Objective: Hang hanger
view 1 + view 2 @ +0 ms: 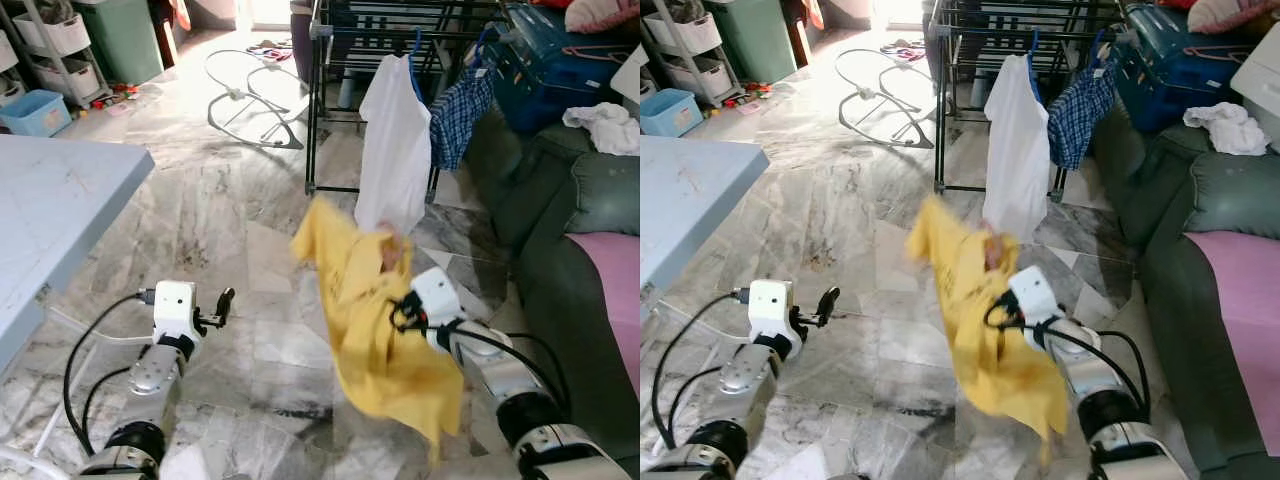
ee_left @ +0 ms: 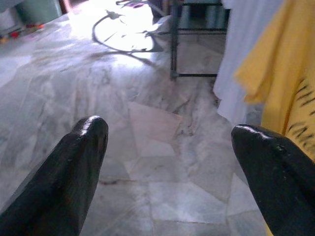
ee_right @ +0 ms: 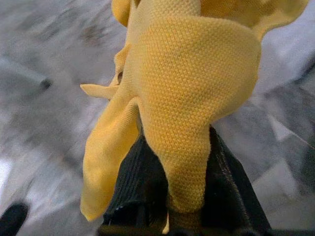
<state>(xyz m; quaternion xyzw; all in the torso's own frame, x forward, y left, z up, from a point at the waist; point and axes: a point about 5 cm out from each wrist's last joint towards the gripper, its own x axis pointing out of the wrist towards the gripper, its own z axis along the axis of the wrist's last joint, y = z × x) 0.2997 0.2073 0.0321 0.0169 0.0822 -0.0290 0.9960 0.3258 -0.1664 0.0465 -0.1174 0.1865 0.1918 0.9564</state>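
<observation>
Grey marble floor (image 1: 230, 230) runs ahead to a black drying rack (image 1: 330, 60), where a white shirt (image 1: 395, 150) and a blue checked shirt (image 1: 458, 115) hang on blue hangers.

Low on the robot's right, the right gripper (image 3: 172, 196) is clenched on a yellow shirt (image 1: 375, 320). In the right wrist view the knit cloth is pinched between the two black fingers (image 3: 130, 182) and bunches up over them. From the gripper the shirt rises ahead toward the rack, its upper edge blurred and ending just short of the white shirt's hem, while the rest droops below and behind the gripper toward the floor. Something small and pinkish shows at the shirt's top, but whether it is a hanger cannot be told.

The left gripper (image 2: 170, 162) hovers low on the robot's left, well apart from the shirt, its fingers spread wide with bare floor between them. The shirt's edge shows just beside one fingertip in the left wrist view.

A light blue table (image 1: 50, 200) stands to the left of the left gripper, and a dark green sofa (image 1: 580, 230) with a pink cushion (image 1: 610, 290) lies to the right of the right gripper.
</observation>
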